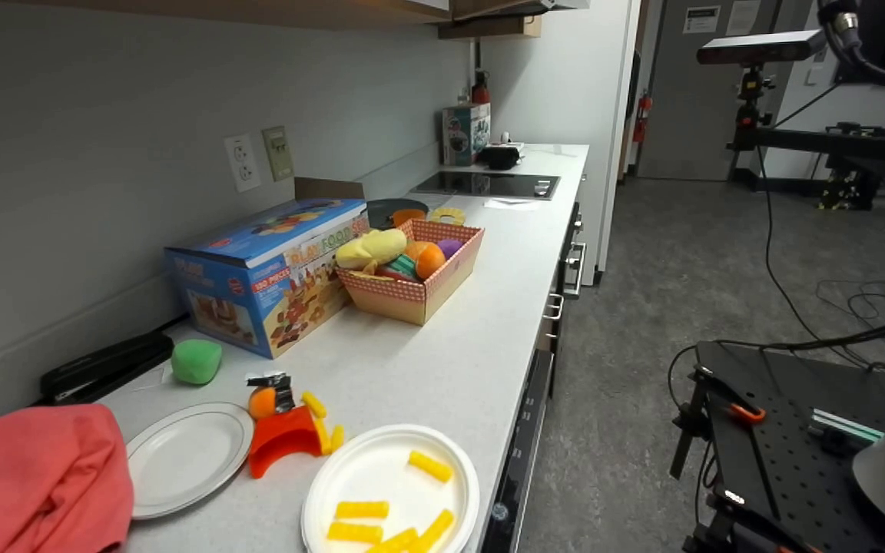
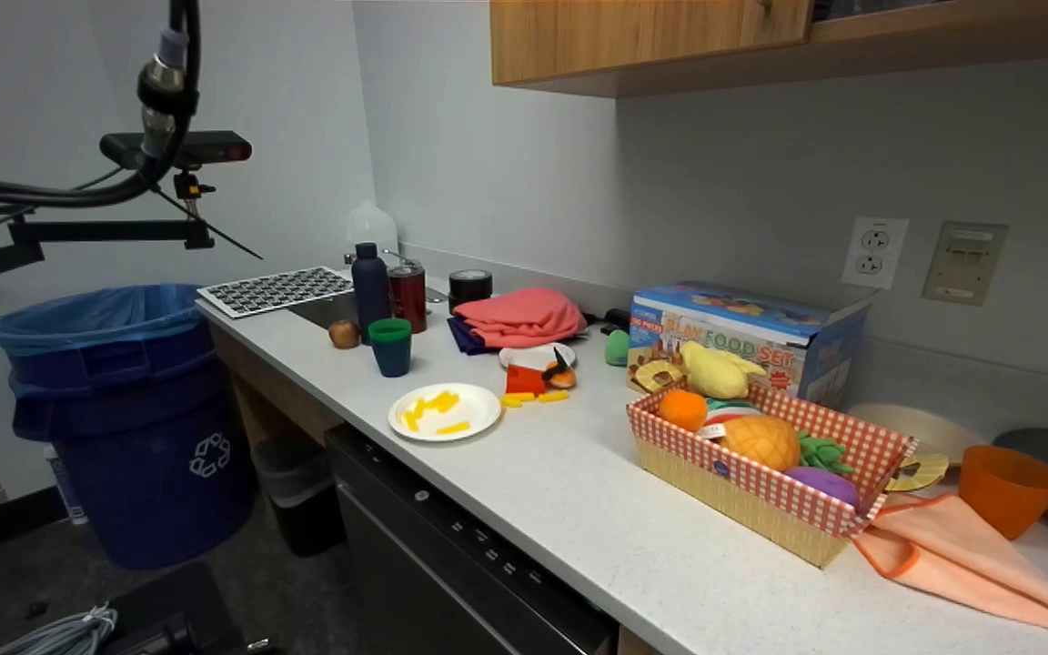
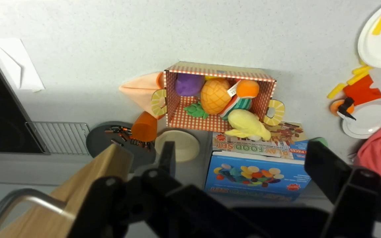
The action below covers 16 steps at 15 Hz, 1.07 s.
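Checkered basket (image 3: 217,70) is sitting mid-frame in wrist view, above the wide-spread empty fingers (image 3: 324,168), running lengthwise left-to-right; depth's looking kinda unclear.

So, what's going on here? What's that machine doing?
Nothing is being held at this moment: the gripper is open and empty, hanging over a white counter. In the wrist view, a blue play food box shows between its spread fingers, next to a checked basket holding soft toys. Off to one side, several yellow sticks lie on a white plate.
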Each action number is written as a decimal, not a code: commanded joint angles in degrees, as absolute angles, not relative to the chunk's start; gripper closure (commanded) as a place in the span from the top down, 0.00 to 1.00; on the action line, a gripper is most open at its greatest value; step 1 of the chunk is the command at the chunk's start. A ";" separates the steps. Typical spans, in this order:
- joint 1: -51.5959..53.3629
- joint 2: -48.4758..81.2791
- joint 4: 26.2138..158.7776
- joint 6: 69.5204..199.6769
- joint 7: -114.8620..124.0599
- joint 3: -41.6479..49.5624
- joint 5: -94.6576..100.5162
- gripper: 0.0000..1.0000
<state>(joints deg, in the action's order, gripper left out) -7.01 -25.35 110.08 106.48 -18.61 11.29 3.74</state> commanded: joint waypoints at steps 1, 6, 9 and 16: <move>-6.99 -25.82 110.26 110.16 -15.61 9.53 6.66 1.00; -7.45 -25.26 110.63 119.55 -12.09 7.43 10.47 1.00; -8.22 -24.41 110.84 124.13 -9.02 6.68 14.01 1.00; -12.00 -21.99 111.44 129.11 0.99 5.60 24.08 1.00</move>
